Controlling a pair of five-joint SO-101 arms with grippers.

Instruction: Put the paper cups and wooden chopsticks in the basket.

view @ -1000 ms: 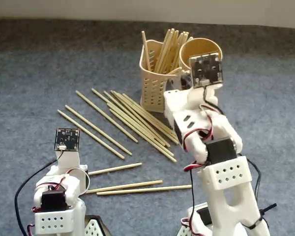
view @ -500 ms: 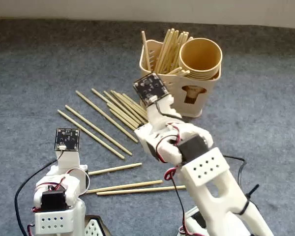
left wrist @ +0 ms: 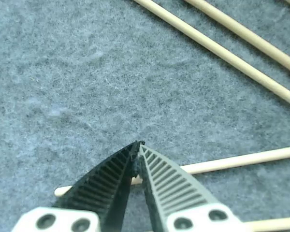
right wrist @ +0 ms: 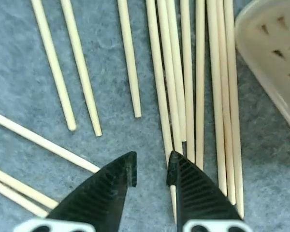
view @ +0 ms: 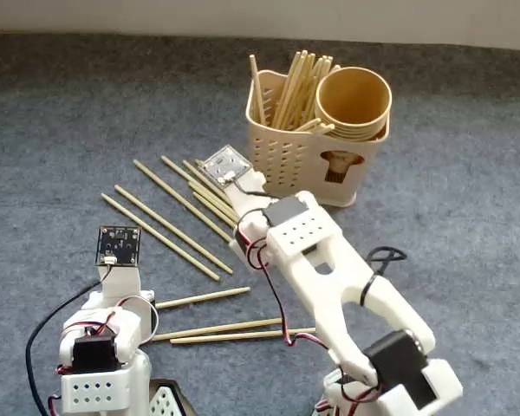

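Basket (view: 277,160) stands upright at the far side of the worktop (view: 69,113). Seen from above, stacked cups (view: 354,102) sit nested in its right compartment. A bunch of chopsticks (view: 296,82) stands on end in the left one, tips well above the rim.

Other chopsticks lie flat on the worktop. A fan of loose ones (view: 189,206) spreads out from the basket's near-left corner, and three more (view: 221,328) lie nearer the arm bases, approx. parallel to each other.

R arm (view: 329,269) stretches fwd over the fan, its wrist just beside the basket's near-left corner. R end effector (right wrist: 151,169) points down at the worktop, released: jaws a little apart w/ nothing between them. The gap sits over bare worktop at the edge of the tight bundle (right wrist: 198,96). One finger overlaps a stick of that bundle; can't tell if it touches. Basket wall (right wrist: 275,63) is just beyond the bundle. Three separate sticks (right wrist: 67,72) lie on the bundle's other side.

L arm (view: 104,347) sits folded low at the near-left. L end effector (left wrist: 137,145) is clenched, tips meeting, holding nothing. One stick (left wrist: 241,158) on the worktop passes beneath it, and two diagonal ones (left wrist: 217,50) lie farther out, apart from it.
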